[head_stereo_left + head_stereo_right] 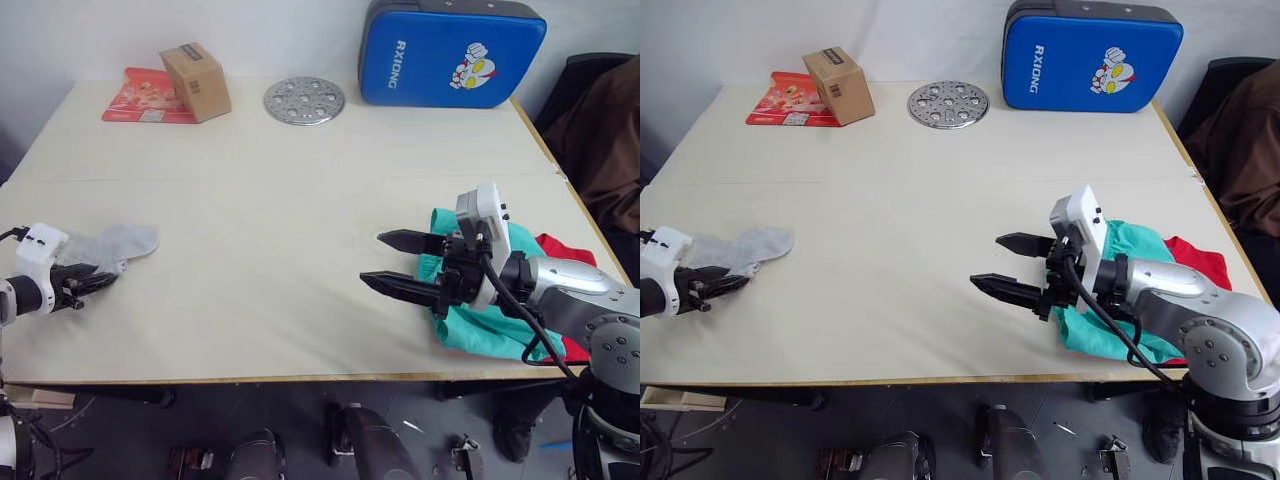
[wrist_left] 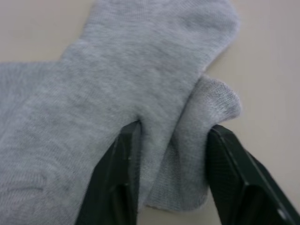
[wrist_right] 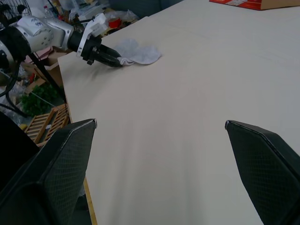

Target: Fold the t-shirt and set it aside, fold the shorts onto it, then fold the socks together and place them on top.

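Clearly down to the last step. Largest first: shorts (image 1: 490, 325) heaped over t-shirt (image 1: 560, 250) at the table's (image 1: 300, 200) near right corner, just a red edge poking out behind the teal. Right gripper (image 1: 402, 264) hovering just in front of that stack toward the table's middle, fingers spread wide, empty. Socks (image 1: 118, 245) lying overlapped near the table's left edge, well apart from the stack. Left gripper (image 1: 88, 281) pinching the socks' near end, grey knit bunched between both fingers (image 2: 124, 180). Best to grip both layers deep, fold one end over the other, keep them aligned, then lift clear and carry across to the shorts without dragging.
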### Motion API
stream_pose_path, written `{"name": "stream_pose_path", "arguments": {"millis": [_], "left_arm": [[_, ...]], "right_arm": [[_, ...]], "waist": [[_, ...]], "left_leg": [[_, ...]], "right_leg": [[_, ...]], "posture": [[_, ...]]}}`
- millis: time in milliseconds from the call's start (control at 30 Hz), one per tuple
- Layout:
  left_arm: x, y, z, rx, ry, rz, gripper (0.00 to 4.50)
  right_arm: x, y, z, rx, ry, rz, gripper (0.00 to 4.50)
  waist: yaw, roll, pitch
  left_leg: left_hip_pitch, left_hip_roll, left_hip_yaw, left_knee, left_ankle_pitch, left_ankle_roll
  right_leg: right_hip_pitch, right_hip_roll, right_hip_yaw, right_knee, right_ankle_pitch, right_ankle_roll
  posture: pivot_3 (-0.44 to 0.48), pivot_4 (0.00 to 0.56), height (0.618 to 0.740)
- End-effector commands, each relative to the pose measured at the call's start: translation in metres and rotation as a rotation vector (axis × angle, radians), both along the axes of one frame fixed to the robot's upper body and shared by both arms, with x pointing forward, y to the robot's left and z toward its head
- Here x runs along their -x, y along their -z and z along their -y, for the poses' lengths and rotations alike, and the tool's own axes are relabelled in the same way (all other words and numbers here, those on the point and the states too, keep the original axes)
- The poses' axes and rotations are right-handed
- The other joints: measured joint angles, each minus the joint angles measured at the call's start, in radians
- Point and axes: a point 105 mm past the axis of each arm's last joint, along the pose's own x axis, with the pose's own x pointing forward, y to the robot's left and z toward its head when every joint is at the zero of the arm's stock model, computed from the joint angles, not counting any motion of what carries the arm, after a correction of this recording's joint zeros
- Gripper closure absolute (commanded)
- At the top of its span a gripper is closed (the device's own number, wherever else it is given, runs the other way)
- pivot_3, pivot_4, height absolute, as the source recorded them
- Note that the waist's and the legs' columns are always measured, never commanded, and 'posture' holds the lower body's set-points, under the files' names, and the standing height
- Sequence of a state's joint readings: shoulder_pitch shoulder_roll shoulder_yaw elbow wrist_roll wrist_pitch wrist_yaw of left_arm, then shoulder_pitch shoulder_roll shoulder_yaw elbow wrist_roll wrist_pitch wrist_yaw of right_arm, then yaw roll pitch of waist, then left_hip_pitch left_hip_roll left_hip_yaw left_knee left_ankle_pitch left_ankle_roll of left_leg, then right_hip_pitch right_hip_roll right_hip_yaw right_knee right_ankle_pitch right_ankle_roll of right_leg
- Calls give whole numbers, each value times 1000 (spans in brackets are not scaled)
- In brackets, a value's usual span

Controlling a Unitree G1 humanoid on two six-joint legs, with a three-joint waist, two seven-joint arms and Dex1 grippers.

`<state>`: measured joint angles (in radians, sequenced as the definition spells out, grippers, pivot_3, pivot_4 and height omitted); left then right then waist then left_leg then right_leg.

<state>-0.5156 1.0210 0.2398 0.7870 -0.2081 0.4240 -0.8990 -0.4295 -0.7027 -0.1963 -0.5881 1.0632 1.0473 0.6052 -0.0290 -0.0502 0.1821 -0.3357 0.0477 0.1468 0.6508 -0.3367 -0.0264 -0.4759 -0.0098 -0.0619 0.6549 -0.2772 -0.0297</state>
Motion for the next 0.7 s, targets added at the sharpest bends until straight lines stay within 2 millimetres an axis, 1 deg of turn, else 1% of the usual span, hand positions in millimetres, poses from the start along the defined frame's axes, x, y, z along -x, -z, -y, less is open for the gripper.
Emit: {"name": "stream_pose_path", "arguments": {"millis": [33,67,100,233,267,400,500,567,600,700], "left_arm": [[-2,1,-2,71,-57,1,3895],[-2,0,0,82,-53,2,4248],[-2,-1,2,92,-46,2,4491],[-1,-4,20,156,-12,-3,4491],[0,-6,28,178,6,-5,4491],[2,-17,82,268,107,0,4491],[5,-27,130,327,207,0,4491],[10,-32,166,387,306,-15,4491],[12,-33,183,406,350,-29,4491],[14,-30,223,417,441,-74,4491]], "right_arm": [[8,-10,-3,1,-40,60,0],[8,-10,-3,5,-42,66,0],[9,-11,-3,8,-45,71,0],[12,-11,-3,19,-67,87,0],[13,-9,-3,25,-71,89,0],[13,-4,-2,43,-77,89,0],[12,-4,-2,47,-85,92,0],[13,-3,-2,45,-90,89,0],[13,-2,-3,45,-92,86,0],[14,2,-5,52,-97,79,0]], "waist": [[0,0,0],[0,0,0],[0,0,0],[0,0,0],[0,0,0],[1,0,0],[2,-1,0],[2,-1,-1],[2,-1,-1],[0,-2,-1]], "left_leg": [[0,0,0,0,0,0],[0,0,0,0,0,0],[0,0,0,0,0,0],[0,0,0,1,0,0],[0,0,0,1,0,0],[0,0,0,2,0,0],[-1,0,-1,4,0,0],[-1,0,-1,4,0,0],[-1,0,-1,4,0,-1],[0,0,-1,4,0,-1]], "right_leg": [[0,0,0,0,0,0],[0,0,0,0,0,0],[0,0,0,1,0,0],[0,0,0,1,0,0],[0,0,0,1,0,0],[0,-1,1,2,0,0],[0,0,1,2,0,0],[1,0,1,3,0,0],[1,0,1,3,0,0],[2,0,2,3,0,0]], "posture": [[0,150,740],[0,150,740],[0,150,740],[0,150,740],[0,150,740],[0,150,740],[0,150,740],[0,150,740],[0,150,740],[0,150,740]]}}
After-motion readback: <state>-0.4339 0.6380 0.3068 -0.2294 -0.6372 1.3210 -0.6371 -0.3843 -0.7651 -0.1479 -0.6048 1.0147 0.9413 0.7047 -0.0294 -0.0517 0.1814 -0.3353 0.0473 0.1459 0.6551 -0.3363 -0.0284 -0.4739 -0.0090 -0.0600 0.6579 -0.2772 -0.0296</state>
